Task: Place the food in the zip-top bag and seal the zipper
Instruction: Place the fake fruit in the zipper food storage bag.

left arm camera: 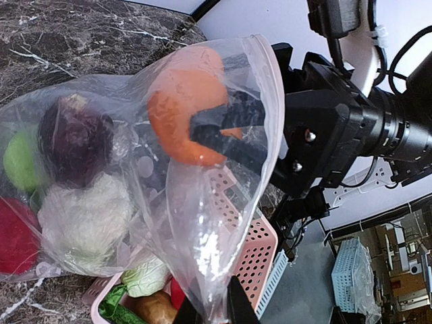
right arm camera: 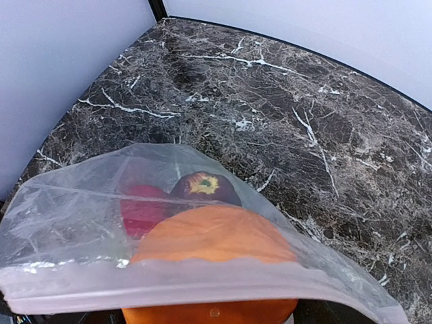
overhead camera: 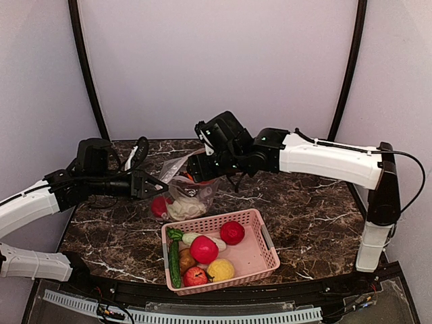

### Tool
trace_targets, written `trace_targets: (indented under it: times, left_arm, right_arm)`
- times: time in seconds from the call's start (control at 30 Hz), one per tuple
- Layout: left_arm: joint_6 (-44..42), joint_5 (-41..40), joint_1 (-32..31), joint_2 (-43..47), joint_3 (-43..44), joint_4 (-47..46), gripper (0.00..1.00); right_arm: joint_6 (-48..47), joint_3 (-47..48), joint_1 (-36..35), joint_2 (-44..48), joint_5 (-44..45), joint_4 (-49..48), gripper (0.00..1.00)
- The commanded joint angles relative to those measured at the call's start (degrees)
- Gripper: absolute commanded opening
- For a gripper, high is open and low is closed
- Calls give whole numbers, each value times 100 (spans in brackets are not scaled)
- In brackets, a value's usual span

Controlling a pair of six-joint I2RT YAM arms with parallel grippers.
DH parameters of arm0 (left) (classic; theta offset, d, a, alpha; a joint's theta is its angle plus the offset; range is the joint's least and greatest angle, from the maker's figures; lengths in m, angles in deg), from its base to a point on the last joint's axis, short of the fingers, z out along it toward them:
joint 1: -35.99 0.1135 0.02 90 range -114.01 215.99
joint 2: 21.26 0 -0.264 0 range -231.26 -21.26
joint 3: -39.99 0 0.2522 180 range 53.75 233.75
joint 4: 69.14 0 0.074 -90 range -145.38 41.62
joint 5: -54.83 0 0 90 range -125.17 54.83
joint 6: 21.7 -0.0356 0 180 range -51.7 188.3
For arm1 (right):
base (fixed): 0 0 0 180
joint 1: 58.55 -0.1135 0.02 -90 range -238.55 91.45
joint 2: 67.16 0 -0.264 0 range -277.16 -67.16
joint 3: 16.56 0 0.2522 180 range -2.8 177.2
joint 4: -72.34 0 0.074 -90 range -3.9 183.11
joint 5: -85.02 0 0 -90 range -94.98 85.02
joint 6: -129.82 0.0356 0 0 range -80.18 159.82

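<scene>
The clear zip-top bag point(overhead camera: 187, 196) lies on the marble table, its mouth lifted. My left gripper point(left arm camera: 208, 312) is shut on the bag's edge and holds it up. My right gripper point(left arm camera: 202, 135) reaches into the mouth, its black fingers shut on an orange ball point(left arm camera: 182, 108). In the right wrist view the pale zipper point(right arm camera: 202, 287) crosses in front of that orange ball point(right arm camera: 209, 246). Inside the bag lie a dark purple fruit point(left arm camera: 74, 138), a green ball point(left arm camera: 23, 162), a pale cabbage point(left arm camera: 84, 216) and a red piece point(left arm camera: 13, 243).
A pink slatted basket point(overhead camera: 266, 243) stands in front of the bag. It holds two red balls point(overhead camera: 232, 232), a yellow one point(overhead camera: 221, 270), an apple point(overhead camera: 195, 276), a cucumber point(overhead camera: 175, 260) and a potato point(overhead camera: 186, 260). Walls enclose the table at the back and sides.
</scene>
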Motion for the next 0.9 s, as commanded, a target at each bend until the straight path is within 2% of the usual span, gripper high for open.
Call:
trace_targets:
  times: [0.0,0.33,0.87]
  left_arm:
    - [13,103,20,30,143,-57,1]
    - [48,92,20,85,107,-52,1]
    - [92,40,20,209,106,-35,1]
  right_arm:
    - [104,20,107,-75,146,1,80]
    - [21,-40,109,63,74,6,94]
    - [93,-326,113,809,-152,-81,98]
